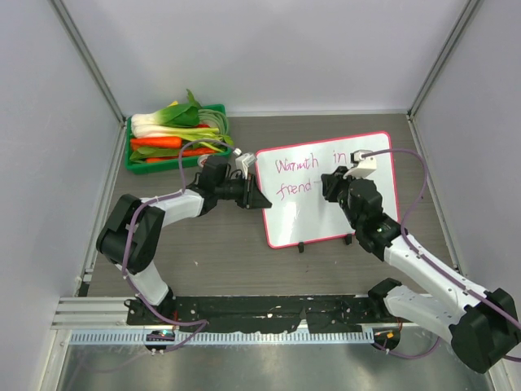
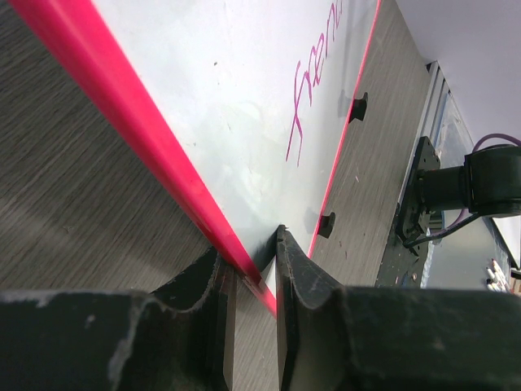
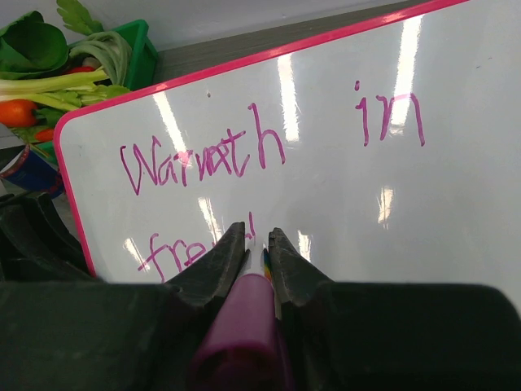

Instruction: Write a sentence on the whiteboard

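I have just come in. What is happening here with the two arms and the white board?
The left gripper is shut on the whiteboard at its pink frame's left edge, apparently steadying it. The right gripper holds a purple marker with its tip at the board, writing. The sentence reads "Warmth in" plus a second line starting "fre", seemingly unfinished. A green crate of vegetables sits behind.
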`<act>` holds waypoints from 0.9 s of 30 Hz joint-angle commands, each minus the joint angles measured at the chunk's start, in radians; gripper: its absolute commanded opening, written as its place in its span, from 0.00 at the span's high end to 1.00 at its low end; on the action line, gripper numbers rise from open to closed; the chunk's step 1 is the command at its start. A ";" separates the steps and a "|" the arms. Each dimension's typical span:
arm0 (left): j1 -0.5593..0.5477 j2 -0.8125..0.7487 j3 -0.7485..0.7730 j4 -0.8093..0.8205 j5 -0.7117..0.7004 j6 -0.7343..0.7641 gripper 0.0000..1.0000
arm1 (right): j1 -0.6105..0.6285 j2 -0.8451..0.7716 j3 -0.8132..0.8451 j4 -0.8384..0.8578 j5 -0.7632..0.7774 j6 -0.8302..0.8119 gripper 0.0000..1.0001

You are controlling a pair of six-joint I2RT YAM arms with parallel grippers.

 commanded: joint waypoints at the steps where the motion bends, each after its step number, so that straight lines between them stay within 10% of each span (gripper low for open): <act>1: -0.028 0.041 -0.015 -0.104 -0.122 0.133 1.00 | -0.006 0.008 0.032 0.035 -0.006 0.001 0.99; 27: -0.027 0.026 -0.027 -0.093 -0.136 0.132 1.00 | -0.035 -0.042 0.012 0.022 -0.037 0.016 0.99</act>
